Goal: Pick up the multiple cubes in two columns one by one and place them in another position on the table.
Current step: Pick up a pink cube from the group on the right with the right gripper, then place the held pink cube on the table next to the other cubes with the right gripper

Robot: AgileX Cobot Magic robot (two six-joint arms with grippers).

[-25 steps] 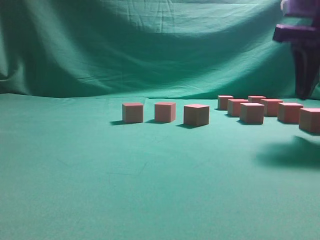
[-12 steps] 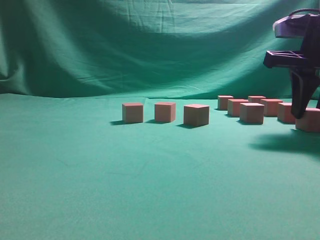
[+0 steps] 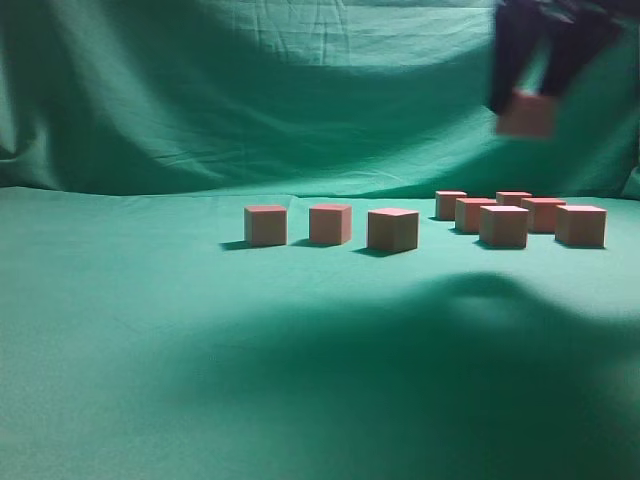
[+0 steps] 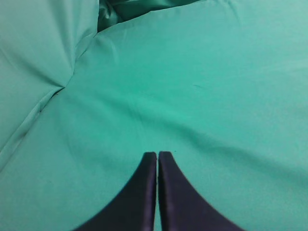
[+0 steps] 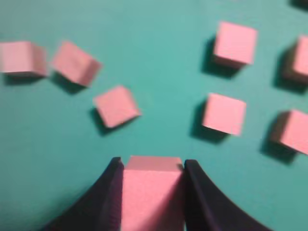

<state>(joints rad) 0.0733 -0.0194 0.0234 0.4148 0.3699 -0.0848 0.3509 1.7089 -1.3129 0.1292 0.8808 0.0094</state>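
Table (image 3: 150, 380): broad, flat, draped in slightly wrinkled teal-green cloth. Resting on it were nine pinkish-red cubes: a row of three cubes (image 3: 330, 226) spaced apart at centre, and a cluster of six cubes (image 3: 520, 216) in two columns to the right.

Right pincer (image 3: 527, 100) up from tabletop (image 3: 200, 380) level at far right, now high against backdrop, shifted left. Nearest right-hand cube (image 3: 526, 115) gone from its spot, now clamped between pincer fingers, airborne. Broad shadow spread across tabletop foreground.
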